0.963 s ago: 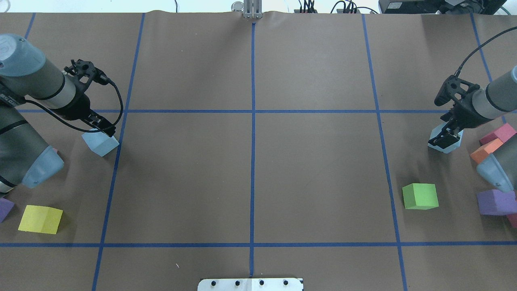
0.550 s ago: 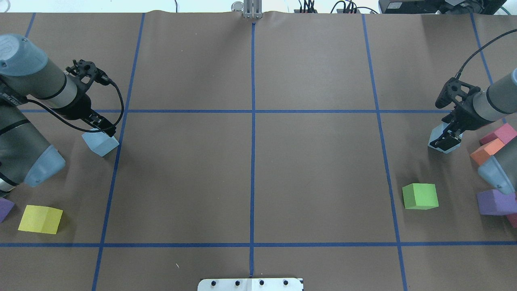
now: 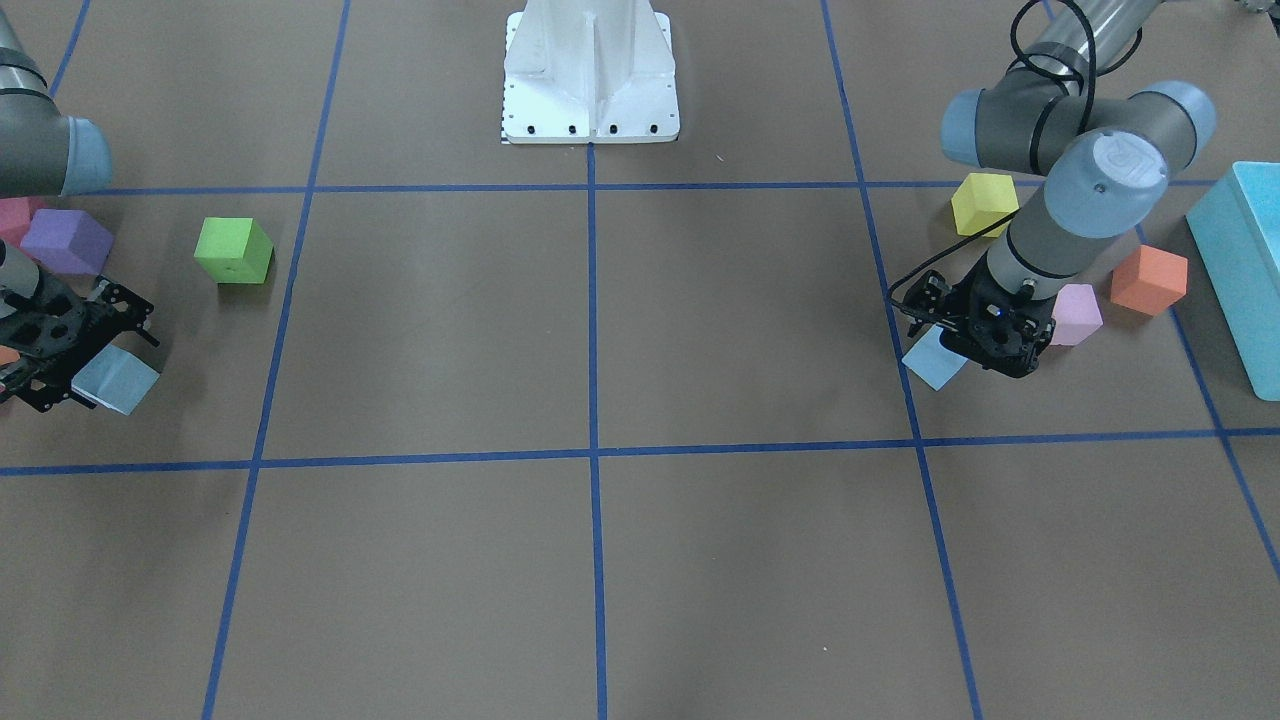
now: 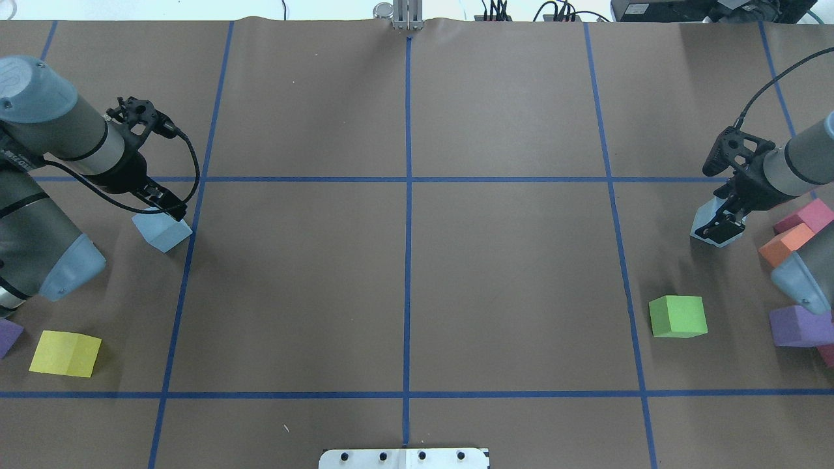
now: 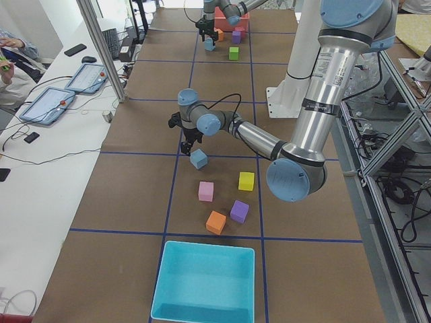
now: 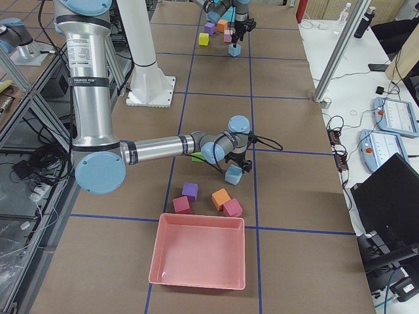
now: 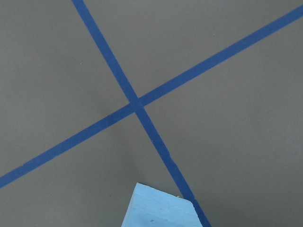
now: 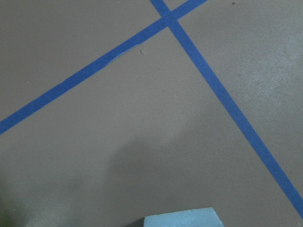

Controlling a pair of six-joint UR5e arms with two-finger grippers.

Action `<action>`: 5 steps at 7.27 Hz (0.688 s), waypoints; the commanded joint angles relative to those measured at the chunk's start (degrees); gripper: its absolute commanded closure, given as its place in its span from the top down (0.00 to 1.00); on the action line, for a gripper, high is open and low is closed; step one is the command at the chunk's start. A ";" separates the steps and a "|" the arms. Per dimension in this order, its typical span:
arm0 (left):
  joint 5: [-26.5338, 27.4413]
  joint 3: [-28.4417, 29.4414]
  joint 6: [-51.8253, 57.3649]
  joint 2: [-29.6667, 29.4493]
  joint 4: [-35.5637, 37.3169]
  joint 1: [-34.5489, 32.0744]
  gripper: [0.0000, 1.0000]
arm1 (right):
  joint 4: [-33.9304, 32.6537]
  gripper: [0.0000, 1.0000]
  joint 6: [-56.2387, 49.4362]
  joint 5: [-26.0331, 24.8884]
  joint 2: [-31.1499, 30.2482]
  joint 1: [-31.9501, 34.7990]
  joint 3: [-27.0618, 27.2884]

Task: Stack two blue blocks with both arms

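Down at the bottom edge of the overhead view sits a white metal base plate (image 4: 404,458), and the brown paper-covered table (image 4: 404,286) with its blue tape grid (image 4: 407,260) stretches away from it. Lower left, a yellow foam cube (image 4: 65,353) lies beside the corner of a purple foam cube (image 4: 8,335). Lower right, a green foam cube (image 4: 678,316) sits alone, with another purple foam cube (image 4: 796,326) at the right edge.

Moving up to mid-frame on the left, the left arm's black two-finger gripper (image 4: 166,210) hovers above the first pale sky-blue foam cube (image 4: 161,233), which lies just left of a vertical tape line. The fingers stand spread above the cube's top and do not pinch it. The left wrist camera catches only the cube's corner (image 7: 161,208) at the bottom of its frame.

Over at mid-right, the right arm's black two-finger gripper (image 4: 720,228) is planted over the second pale sky-blue foam cube (image 4: 707,218), whose edges peek out around the fingers. Again, the fingers stand spread. An orange foam cube (image 4: 785,242) and a magenta foam cube (image 4: 805,216) sit just to its right.

The two blue cubes lie well apart, at opposite sides of the table.
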 commanded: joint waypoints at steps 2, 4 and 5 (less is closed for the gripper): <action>0.00 0.26 0.02 -0.04 -0.03 0.00 0.99 | -0.22 0.99 -1.27 -1.63 0.19 -0.19 -0.33; 0.00 0.35 0.10 -0.04 -0.03 0.00 0.99 | -0.22 0.95 -1.27 -2.35 0.28 -0.46 -0.77; 0.35 0.35 0.19 0.05 0.05 0.00 0.99 | -0.22 0.92 -1.27 -3.30 0.01 -0.63 -0.77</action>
